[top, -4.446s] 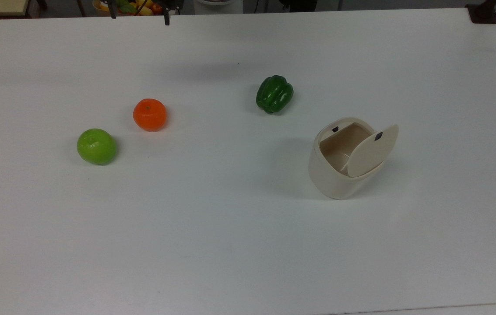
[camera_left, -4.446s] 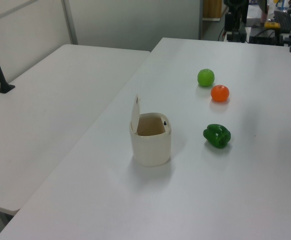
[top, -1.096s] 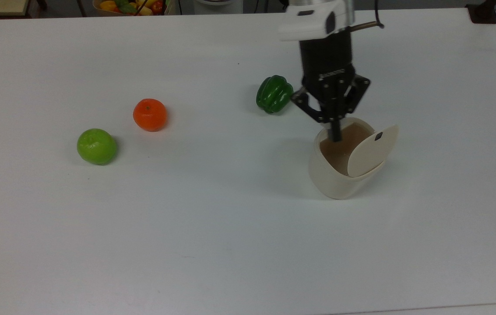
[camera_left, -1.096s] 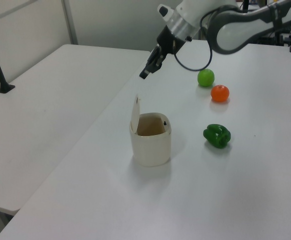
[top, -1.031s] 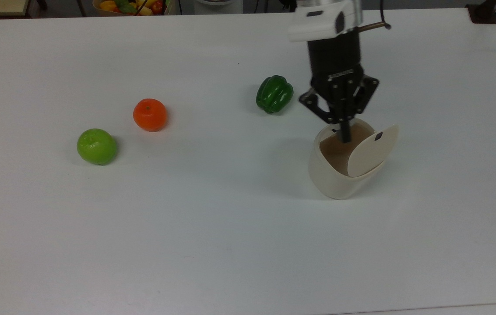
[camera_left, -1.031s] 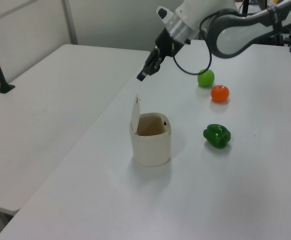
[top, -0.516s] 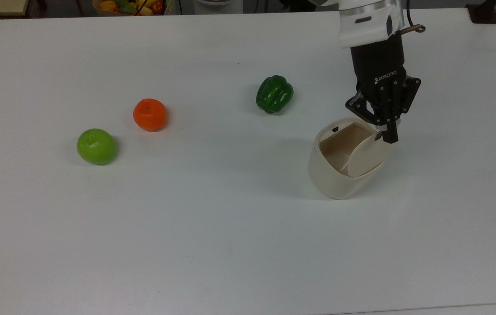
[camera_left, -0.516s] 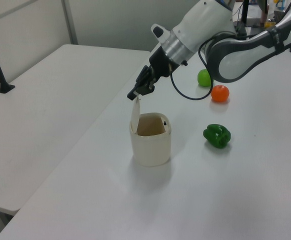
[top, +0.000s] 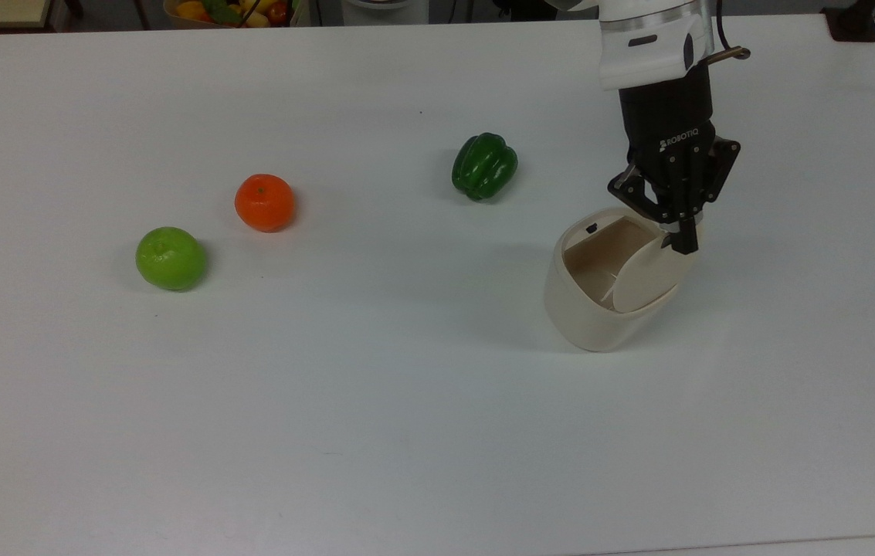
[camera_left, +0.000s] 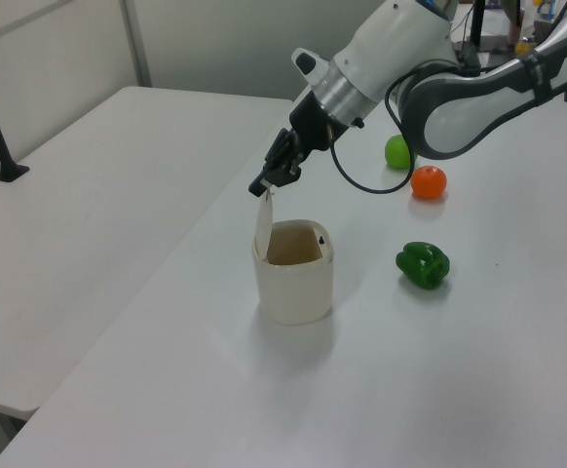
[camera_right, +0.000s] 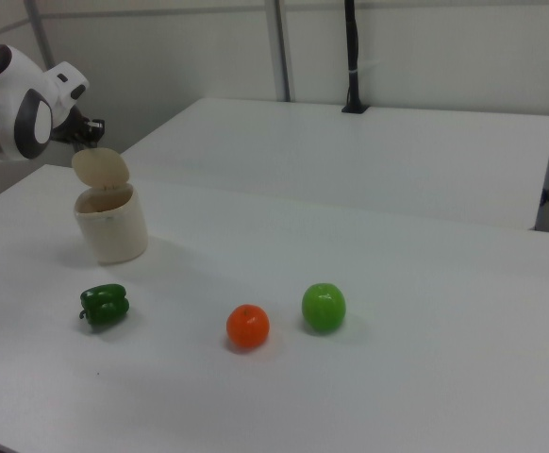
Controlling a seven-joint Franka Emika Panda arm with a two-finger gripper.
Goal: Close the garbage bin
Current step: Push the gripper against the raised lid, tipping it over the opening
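At the raised lid's [top: 649, 274] top edge, my gripper [top: 684, 245] touches with fingers together; garbage bin [top: 588, 313] stands open.

One garbage bin [top: 588, 309], one green pepper [top: 484, 165], one orange [top: 264, 202], one green apple [top: 171, 258], possibly lime.

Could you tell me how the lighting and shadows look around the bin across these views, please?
Top view: soft, even light, a faint shadow left of the garbage bin. Left view: dim shadow beneath it on the table. Right view: the gripper sits at the left edge.
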